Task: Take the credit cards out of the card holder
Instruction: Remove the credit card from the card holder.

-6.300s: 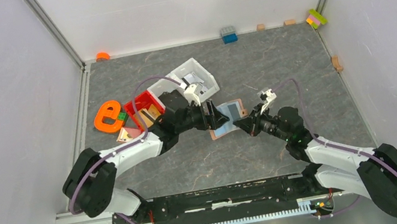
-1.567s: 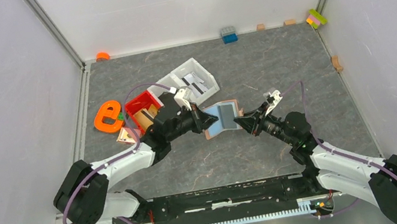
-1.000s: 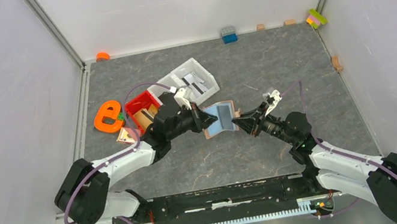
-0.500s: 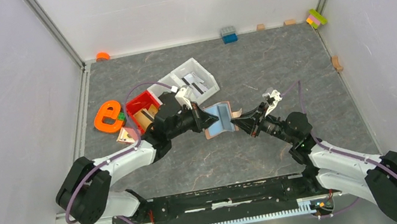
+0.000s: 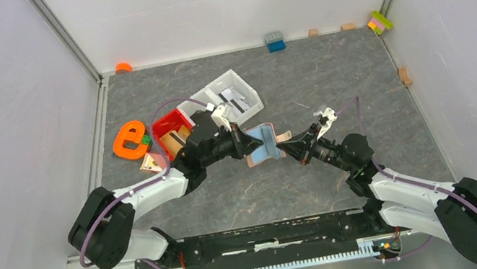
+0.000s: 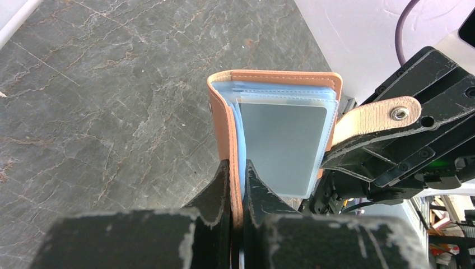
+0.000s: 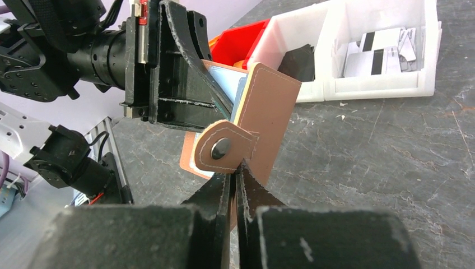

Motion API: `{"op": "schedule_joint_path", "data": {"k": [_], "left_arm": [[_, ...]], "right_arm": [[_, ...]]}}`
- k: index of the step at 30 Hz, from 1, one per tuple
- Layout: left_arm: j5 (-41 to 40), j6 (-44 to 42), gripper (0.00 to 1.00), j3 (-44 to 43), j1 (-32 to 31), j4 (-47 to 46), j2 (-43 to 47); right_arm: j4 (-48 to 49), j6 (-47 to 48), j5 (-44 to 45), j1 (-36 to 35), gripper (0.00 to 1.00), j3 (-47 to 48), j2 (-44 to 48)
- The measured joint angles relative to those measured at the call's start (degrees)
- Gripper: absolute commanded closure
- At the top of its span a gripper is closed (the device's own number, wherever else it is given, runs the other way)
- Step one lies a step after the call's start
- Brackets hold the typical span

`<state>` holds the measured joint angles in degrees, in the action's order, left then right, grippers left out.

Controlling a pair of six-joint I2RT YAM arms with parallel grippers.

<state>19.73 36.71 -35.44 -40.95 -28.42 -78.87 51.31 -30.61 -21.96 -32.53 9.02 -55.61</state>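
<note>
The left gripper (image 6: 236, 168) has its jaws clamped on one cover of the card holder (image 5: 264, 143), held open between the arms over the counter (image 5: 328, 75). A pale blue-grey credit card (image 6: 283, 143) sits in its sleeve. The right gripper (image 7: 232, 178) has its jaws pinched shut on the other cover, under the tab (image 7: 221, 148).

Left arm (image 5: 149, 188) and right arm (image 5: 405, 184) angled inward, left fingers (image 6: 216, 189), right fingers (image 7: 256, 193) apparently pinched nearly closed.

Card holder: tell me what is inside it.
A pale blue-grey card sits in clear plastic sleeves inside the open card holder, which the left hand pinches by one cover. Whether other cards lie behind it cannot be seen, because the front card and sleeves cover them.
</note>
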Motion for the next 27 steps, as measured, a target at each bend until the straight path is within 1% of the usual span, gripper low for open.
{"op": "schedule_joint_path", "data": {"k": [3,5,9,10,13,18,19,22,27], "left_arm": [[0.0,0.0,0.98,0.0,0.1,0.0,-0.3],[0.0,0.0,0.98,0.0,0.1,0.0,-0.3],[-0.2,0.0,0.98,0.0,0.5,0.0,-0.3],[-0.4,0.0,0.98,0.0,0.5,0.1,-0.3],[-0.6,0.0,0.98,0.0,0.7,0.1,-0.3],[-0.6,0.0,0.98,0.0,0.7,0.2,-0.3],[-0.6,0.0,0.98,0.0,0.7,0.2,-0.3],[-0.4,0.0,0.98,0.0,0.6,0.2,-0.3],[0.3,0.0,0.98,0.0,0.4,0.0,-0.3]], "right_arm": [[-1.2,0.0,0.7,0.0,0.83,0.3,-0.4],[-2.6,0.3,1.4,0.0,0.79,1.0,-0.9],[-6.2,0.8,2.6,0.0,0.76,2.8,-2.3],[-6.7,0.9,2.8,0.0,0.74,3.0,-2.5],[-7.8,1.0,3.2,0.0,0.62,3.3,-2.9],[-9.1,1.3,3.5,0.0,0.39,3.3,-3.1],[-9.1,1.4,3.5,0.0,0.36,3.3,-3.1],[-8.9,1.4,3.5,0.0,0.33,3.3,-3.1],[-8.8,1.4,3.1,0.0,0.33,3.3,-3.1]]}}
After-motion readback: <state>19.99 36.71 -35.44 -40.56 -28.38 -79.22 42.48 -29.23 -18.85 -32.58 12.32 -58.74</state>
